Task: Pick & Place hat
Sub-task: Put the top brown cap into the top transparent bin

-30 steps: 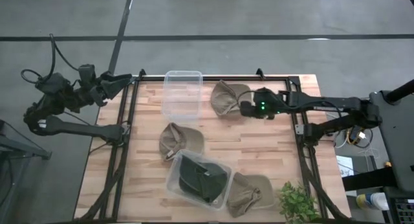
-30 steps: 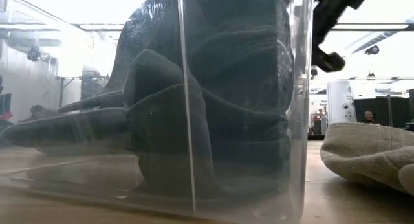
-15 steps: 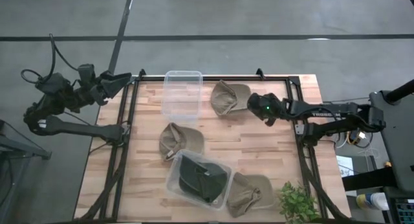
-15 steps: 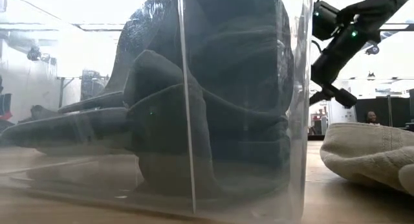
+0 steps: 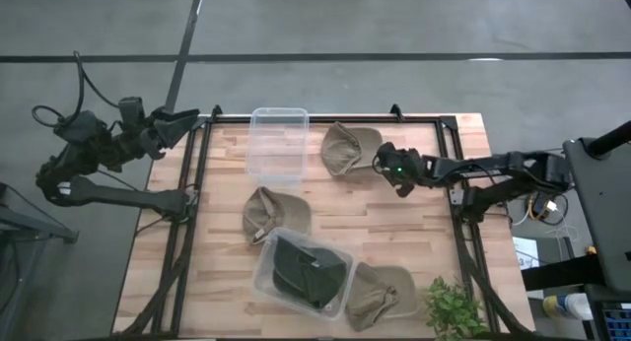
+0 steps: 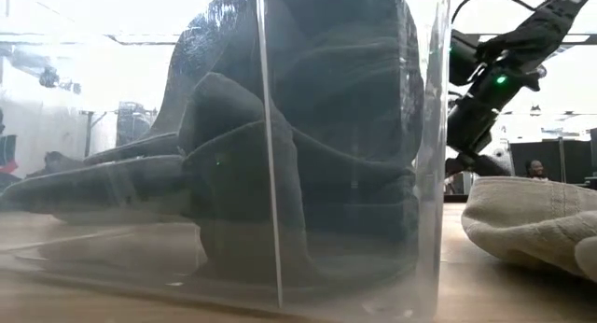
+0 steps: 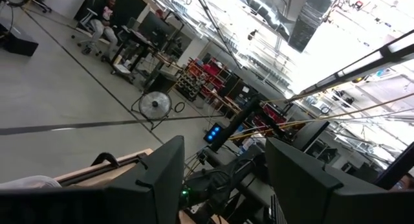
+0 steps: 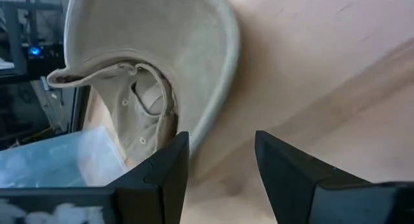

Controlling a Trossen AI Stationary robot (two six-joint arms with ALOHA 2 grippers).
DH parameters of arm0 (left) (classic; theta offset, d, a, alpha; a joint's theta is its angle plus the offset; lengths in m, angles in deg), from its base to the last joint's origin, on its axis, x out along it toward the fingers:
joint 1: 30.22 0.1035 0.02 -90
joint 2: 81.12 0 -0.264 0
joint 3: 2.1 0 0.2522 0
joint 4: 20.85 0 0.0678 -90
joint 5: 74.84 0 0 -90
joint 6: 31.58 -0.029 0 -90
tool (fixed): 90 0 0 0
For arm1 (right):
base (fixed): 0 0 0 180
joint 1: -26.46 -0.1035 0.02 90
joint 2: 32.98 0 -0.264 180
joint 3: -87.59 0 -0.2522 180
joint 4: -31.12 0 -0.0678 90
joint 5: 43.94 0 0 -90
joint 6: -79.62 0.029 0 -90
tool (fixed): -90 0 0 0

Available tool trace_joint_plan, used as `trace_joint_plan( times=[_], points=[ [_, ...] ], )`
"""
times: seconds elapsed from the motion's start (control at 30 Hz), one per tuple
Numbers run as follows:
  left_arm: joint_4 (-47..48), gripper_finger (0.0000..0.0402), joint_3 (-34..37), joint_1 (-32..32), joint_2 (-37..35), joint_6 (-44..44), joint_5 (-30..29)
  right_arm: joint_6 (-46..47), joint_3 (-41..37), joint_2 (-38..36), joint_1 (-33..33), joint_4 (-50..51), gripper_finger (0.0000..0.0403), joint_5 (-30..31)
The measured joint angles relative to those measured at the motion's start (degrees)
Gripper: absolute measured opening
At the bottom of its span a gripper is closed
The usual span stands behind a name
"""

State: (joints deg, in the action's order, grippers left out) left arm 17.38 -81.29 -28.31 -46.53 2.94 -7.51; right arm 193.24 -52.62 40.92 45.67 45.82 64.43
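Three tan hats lie on the wooden table. One hat (image 5: 347, 149) sits near the far edge, one (image 5: 274, 213) in the middle, and one (image 5: 380, 294) near the front, the last also in the low view (image 6: 532, 225). My right gripper (image 5: 383, 164) is open, low and just right of the far tan hat. In the right wrist view its fingers (image 8: 220, 166) point at that hat's brim (image 8: 194, 68), short of it. My left gripper (image 5: 187, 119) waits open off the table's far left corner, facing the room (image 7: 223, 179).
An empty clear bin (image 5: 276, 142) stands left of the far hat. A second clear bin (image 5: 304, 272) holding dark hats sits near the front and fills the low view (image 6: 298, 146). A small green plant (image 5: 454, 309) stands at the near right corner.
My right gripper has come down from high above the table to just over it beside the far tan hat, backing slightly to the right and then returning toward the hat. The hats have not moved.
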Motion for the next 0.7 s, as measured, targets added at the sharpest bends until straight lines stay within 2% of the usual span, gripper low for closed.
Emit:
trace_joint_plan(
  times=[0.2,0.47,0.57,0.7],
  points=[
    [0.0,0.0208,0.0,0.0,0.0,0.4,0.0,0.3,2.0,6.1,0.6,-2.5,0.0171,4.0],
    [0.0,0.0208,0.0,0.0,0.0,1.2,0.0,-0.1,2.7,11.8,2.2,-6.0,0.0166,2.7],
    [0.0,0.0208,0.0,0.0,0.0,1.5,0.0,-2.1,2.7,13.3,3.1,-8.6,0.0147,2.7],
    [0.0,0.0208,0.0,0.0,0.0,1.7,0.0,-4.6,2.7,14.5,4.0,-10.9,0.0089,2.6]
  ],
)
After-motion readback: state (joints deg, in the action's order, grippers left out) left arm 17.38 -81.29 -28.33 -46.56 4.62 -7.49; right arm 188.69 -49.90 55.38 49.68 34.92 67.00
